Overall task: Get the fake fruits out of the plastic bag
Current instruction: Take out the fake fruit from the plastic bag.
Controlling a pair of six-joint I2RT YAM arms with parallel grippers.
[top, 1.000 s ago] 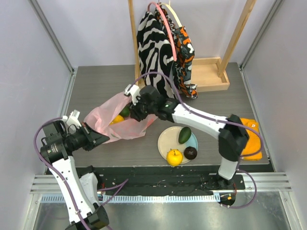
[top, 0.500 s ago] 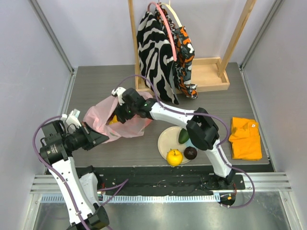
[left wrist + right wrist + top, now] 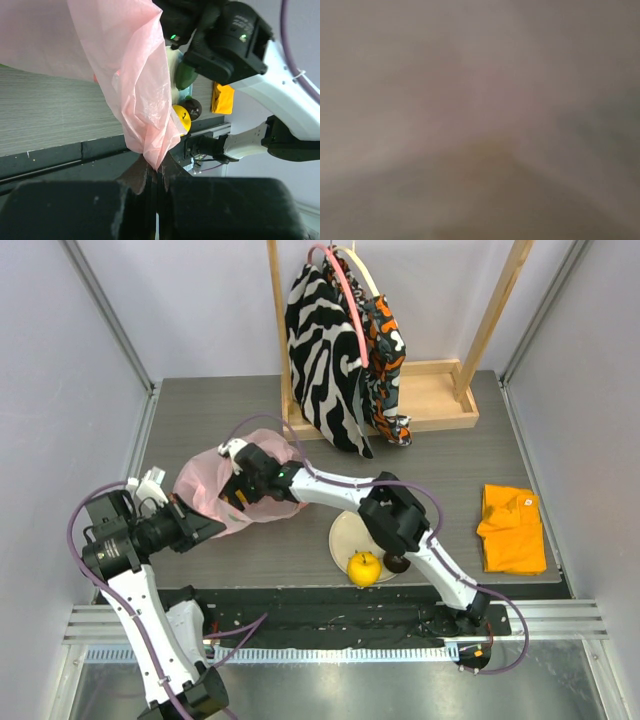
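Note:
The pink plastic bag (image 3: 210, 488) lies on the table at the left and fills the left wrist view (image 3: 135, 85). My left gripper (image 3: 207, 530) is shut on a pinched edge of the bag (image 3: 157, 172). My right gripper is pushed inside the bag's mouth, and only its black wrist (image 3: 256, 472) shows. The right wrist view is a pinkish blur with no fingers visible. A yellow fruit shows inside the bag. A yellow-orange fruit (image 3: 364, 567) and a dark maroon fruit (image 3: 399, 563) sit on the plate (image 3: 343, 532). The green avocado (image 3: 184, 78) shows only in the left wrist view.
A wooden rack (image 3: 440, 400) stands at the back with a zebra-striped cloth bag (image 3: 320, 350) hanging from it. A folded orange cloth (image 3: 512, 530) lies at the right. My right arm's elbow (image 3: 392, 518) hangs over the plate.
My right arm has reached left, deeper into the bag, and its elbow has swung over the plate. The green fruit seen in the bag's mouth is now hidden. The left gripper has held still.

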